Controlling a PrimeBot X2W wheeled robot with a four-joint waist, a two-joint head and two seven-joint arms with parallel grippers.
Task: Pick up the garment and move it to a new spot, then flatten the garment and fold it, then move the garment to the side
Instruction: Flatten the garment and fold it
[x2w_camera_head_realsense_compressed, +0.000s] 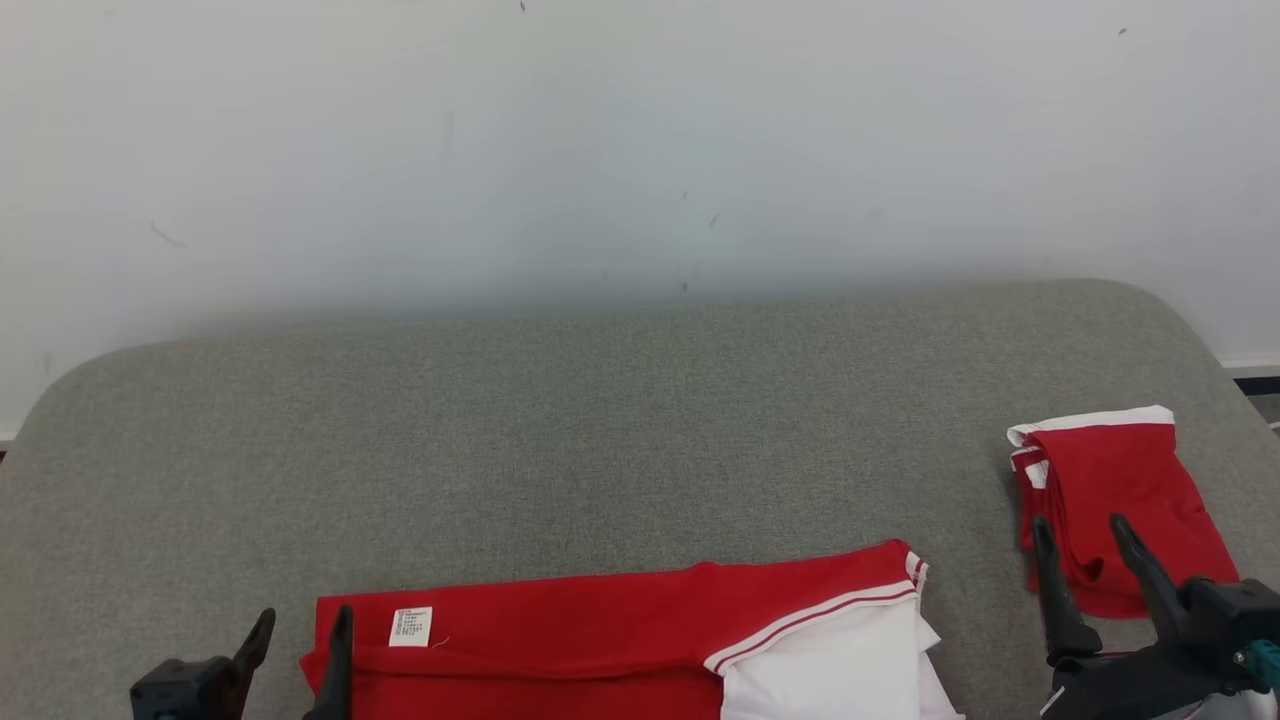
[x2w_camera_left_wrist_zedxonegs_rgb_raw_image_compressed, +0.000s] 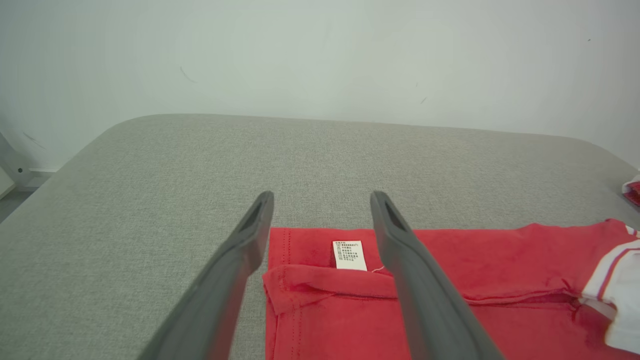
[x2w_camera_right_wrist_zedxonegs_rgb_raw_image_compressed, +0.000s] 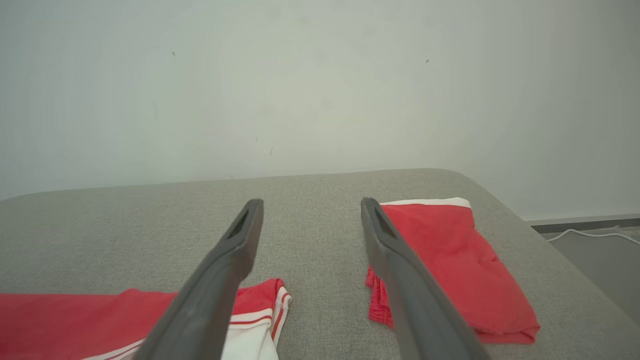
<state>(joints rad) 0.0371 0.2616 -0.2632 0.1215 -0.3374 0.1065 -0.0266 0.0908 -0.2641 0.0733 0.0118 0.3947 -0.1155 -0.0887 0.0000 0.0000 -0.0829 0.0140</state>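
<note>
Red garment (x2w_camera_head_realsense_compressed: 600, 640) lies part-folded on the grey table (x2w_camera_head_realsense_compressed: 600, 420); left gripper (x2w_camera_head_realsense_compressed: 306, 612), fingers spread and empty, straddles its care label (x2w_camera_head_realsense_compressed: 410, 627), right gripper (x2w_camera_head_realsense_compressed: 1079, 522) likewise spread, far right of the label; suggest pinching both layers, lifting evenly.

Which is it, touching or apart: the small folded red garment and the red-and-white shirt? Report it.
Apart. The head view shows bare grey cushion between the folded red garment and the red-and-white shirt.
</note>
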